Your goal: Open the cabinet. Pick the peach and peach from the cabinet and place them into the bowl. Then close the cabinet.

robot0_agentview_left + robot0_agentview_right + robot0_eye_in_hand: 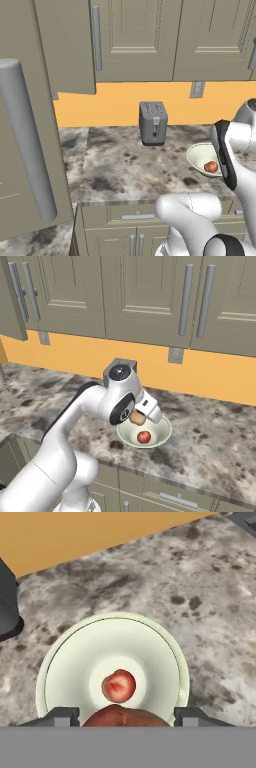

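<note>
Open cabinet door (pixel 25 130) looms left; end effector (pixel 125 718) grips peach (pixel 125 716).

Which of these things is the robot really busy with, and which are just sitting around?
Busy with: bowl, reddish peach lying in it, second peach held in the tool, open cabinet door.
Sitting around: toaster, counter, lower cabinets.

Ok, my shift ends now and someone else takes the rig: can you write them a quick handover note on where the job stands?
Gripper: jaws shut on the second peach, held above the bowl.
Reddish-pink peach: already lying in the middle of the bowl, which stands on the counter to the right of the toaster.
Cabinet door: swung open at the left.
Done: cabinet opened, first peach placed, second peach fetched.
Left: release the second peach into the bowl, then close the cabinet.
</note>
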You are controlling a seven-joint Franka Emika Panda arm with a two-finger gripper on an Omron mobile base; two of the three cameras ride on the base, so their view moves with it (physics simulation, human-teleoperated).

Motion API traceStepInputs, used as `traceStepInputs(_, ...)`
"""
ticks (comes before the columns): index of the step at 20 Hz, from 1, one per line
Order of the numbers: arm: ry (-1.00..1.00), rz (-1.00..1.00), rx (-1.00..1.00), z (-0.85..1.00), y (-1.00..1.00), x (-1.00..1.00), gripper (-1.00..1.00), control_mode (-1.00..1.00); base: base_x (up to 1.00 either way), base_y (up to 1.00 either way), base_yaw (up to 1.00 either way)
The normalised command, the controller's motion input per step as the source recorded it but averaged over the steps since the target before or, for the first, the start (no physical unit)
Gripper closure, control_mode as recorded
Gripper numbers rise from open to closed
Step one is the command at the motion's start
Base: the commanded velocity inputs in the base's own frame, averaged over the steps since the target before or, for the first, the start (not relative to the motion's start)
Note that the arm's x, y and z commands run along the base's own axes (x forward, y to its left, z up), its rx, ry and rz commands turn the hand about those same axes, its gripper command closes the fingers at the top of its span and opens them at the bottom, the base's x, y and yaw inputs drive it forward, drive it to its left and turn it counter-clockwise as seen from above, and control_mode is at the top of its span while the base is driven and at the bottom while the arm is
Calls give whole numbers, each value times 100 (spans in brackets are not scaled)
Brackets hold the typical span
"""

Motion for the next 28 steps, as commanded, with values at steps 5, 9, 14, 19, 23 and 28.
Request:
traceStepInputs(5, 7, 0, 0, -14, -3, 17, 100, -100, 0, 0, 0)
traceStepInputs(9, 3, 0, 0, -37, -19, 51, 100, -100, 0, 0, 0)
traceStepInputs(14, 3, 0, 0, -41, -20, 47, 100, -100, 0, 0, 0)
traceStepInputs(19, 1, 0, 0, -42, -16, 34, 100, -100, 0, 0, 0)
traceStepInputs(23, 0, 0, 0, -24, -4, 18, 100, -100, 0, 0, 0)
traceStepInputs(28, 0, 0, 0, -15, 0, 10, -100, -100, 0, 0, 0)
